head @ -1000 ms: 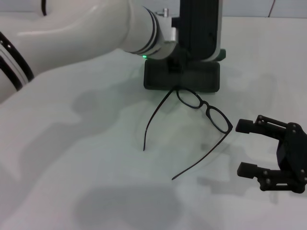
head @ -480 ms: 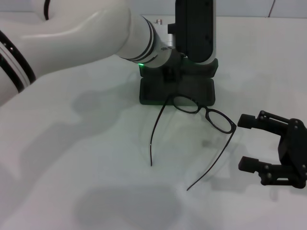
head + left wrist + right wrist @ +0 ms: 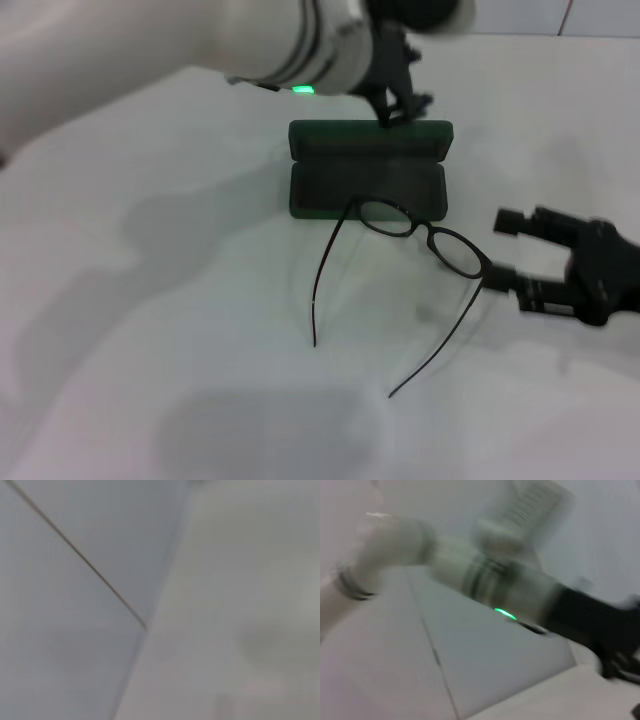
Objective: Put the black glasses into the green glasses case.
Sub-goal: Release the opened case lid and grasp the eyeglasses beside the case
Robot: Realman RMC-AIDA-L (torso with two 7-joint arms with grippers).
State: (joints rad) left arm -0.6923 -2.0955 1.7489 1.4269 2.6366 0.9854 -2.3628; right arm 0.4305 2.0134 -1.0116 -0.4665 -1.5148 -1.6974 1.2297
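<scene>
The green glasses case [image 3: 367, 200] lies open at the middle back of the table, its lid [image 3: 370, 140] standing upright behind the base. The black glasses [image 3: 420, 233] rest unfolded on the table, with one lens over the case's front edge and both temple arms running toward me. My left gripper [image 3: 402, 100] hovers just above the lid's right part, blurred by motion. Right of the glasses, my right gripper [image 3: 505, 248] is open, and its lower fingertip [image 3: 500, 278] is well above the frame's right end. Neither wrist view shows the glasses or the case.
The white table [image 3: 150, 330] stretches wide to the left and front. My left arm [image 3: 250, 40] spans the upper left above the table. In the right wrist view that arm appears blurred, with its green light [image 3: 505, 613].
My left gripper has risen off the case, and the upright lid now shows. My right gripper has moved toward the back of the table. The glasses stayed put over the last half second.
</scene>
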